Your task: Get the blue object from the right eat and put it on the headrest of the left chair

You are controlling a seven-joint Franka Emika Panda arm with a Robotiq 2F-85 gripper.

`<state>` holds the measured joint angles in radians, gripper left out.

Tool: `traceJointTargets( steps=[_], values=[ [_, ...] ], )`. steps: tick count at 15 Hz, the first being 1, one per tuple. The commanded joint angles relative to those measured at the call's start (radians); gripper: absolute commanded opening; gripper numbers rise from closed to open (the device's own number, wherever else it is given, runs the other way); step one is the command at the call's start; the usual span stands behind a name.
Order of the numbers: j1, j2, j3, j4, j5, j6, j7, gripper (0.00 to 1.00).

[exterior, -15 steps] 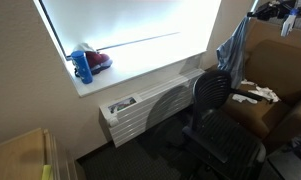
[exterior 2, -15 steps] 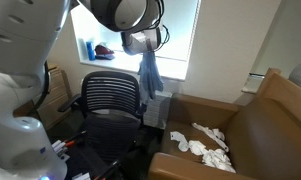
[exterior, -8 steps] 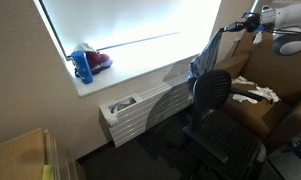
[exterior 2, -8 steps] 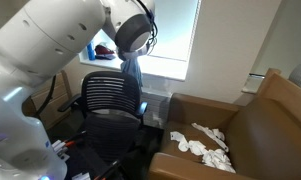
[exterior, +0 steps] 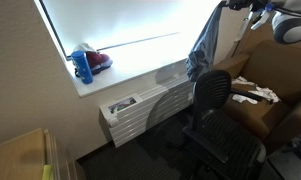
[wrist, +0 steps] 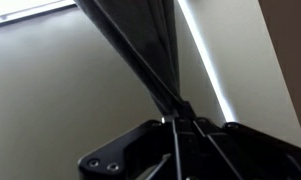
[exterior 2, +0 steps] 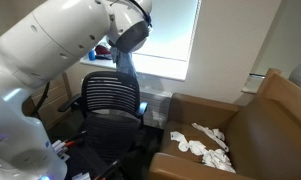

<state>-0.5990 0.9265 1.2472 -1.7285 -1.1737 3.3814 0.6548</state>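
Note:
The blue object is a blue-grey cloth (exterior: 203, 45) hanging from my gripper (exterior: 226, 5) above the black mesh office chair (exterior: 212, 92). In an exterior view the cloth (exterior 2: 127, 68) dangles just over the chair's backrest (exterior 2: 110, 93). In the wrist view the cloth (wrist: 140, 40) stretches away from my shut jaws (wrist: 177, 118). The brown armchair (exterior 2: 240, 130) holds white crumpled cloths (exterior 2: 202, 143) on its seat.
A window sill (exterior: 130, 78) carries a blue bottle (exterior: 83, 66) and a red item. A white radiator (exterior: 145, 105) stands under the sill behind the office chair. A wooden chest of drawers (exterior: 25, 155) stands at the lower corner.
My gripper has carried the cloth from above the brown armchair sideways and higher, so it now hangs over the office chair's backrest.

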Motion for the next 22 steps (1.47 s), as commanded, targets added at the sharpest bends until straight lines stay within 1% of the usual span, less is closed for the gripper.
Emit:
traceJointTargets(
  steps=[1, 2, 3, 4, 5, 6, 7, 9, 10, 12, 14, 15, 16, 17, 18, 20, 22],
  values=[
    [-0.18, -0.095, 0.085, -0.141, 0.076, -0.072, 0.143, 0.0],
    [-0.231, -0.08, 0.115, -0.168, 0.076, -0.109, 0.156, 0.0],
    [-0.282, -0.05, 0.122, -0.193, 0.067, -0.139, 0.153, 0.0],
    [-0.333, -0.003, 0.144, -0.219, 0.061, -0.188, 0.14, 0.0],
    [-0.369, 0.037, 0.155, -0.229, 0.068, -0.247, 0.118, 0.0],
    [-0.411, 0.093, 0.171, -0.244, 0.081, -0.311, 0.082, 0.0],
    [-0.433, 0.188, 0.194, -0.243, 0.106, -0.379, 0.023, 0.0],
    [-0.434, 0.258, 0.137, -0.246, 0.143, -0.463, -0.028, 0.0],
    [-0.441, 0.323, 0.132, -0.267, 0.15, -0.498, -0.097, 0.0],
    [-0.441, 0.388, 0.101, -0.282, 0.167, -0.589, -0.175, 0.0],
    [-0.428, 0.489, 0.108, -0.274, 0.196, -0.687, -0.3, 0.0],
    [-0.407, 0.52, 0.114, -0.243, 0.207, -0.719, -0.344, 0.0],
    [-0.393, 0.54, 0.111, -0.227, 0.2, -0.721, -0.376, 0.0],
    [-0.338, 0.445, 0.057, -0.211, 0.365, -0.624, -0.494, 0.0],
    [-0.322, 0.462, 0.068, -0.195, 0.421, -0.627, -0.541, 0.0],
    [-0.283, 0.458, 0.058, -0.159, 0.572, -0.629, -0.687, 0.0],
    [-0.258, 0.462, 0.073, -0.153, 0.696, -0.64, -0.837, 0.0]
  ],
)
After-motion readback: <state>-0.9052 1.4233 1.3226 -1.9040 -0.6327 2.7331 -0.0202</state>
